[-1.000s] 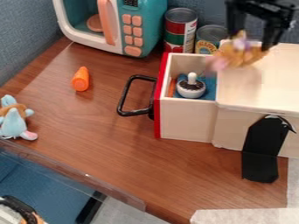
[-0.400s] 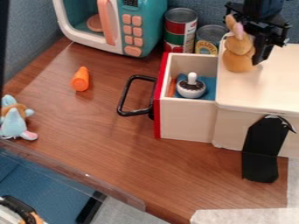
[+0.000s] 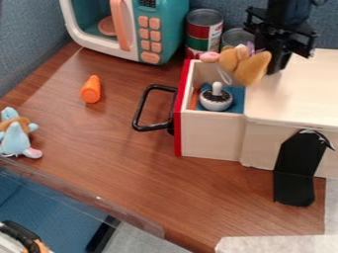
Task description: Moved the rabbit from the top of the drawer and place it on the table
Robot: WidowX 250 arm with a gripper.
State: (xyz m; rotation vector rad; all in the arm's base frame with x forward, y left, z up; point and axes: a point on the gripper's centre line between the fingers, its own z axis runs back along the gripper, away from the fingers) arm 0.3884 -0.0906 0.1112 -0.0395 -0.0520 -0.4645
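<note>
A gripper [image 3: 271, 55], apparently closed on the plush rabbit [image 3: 249, 68], holds it aloft, likely to clear the drawer [image 3: 210, 134] en route to the tabletop [image 3: 142, 173].

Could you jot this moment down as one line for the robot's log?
Toy rabbit: held in gripper, tilted | Where: up near open drawer | On table: not yet

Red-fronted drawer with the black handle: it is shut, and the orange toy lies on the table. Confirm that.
Not quite: the camera view shows the red-fronted drawer pulled open, not shut. The black handle is right, and the orange toy does lie on the table.
</note>
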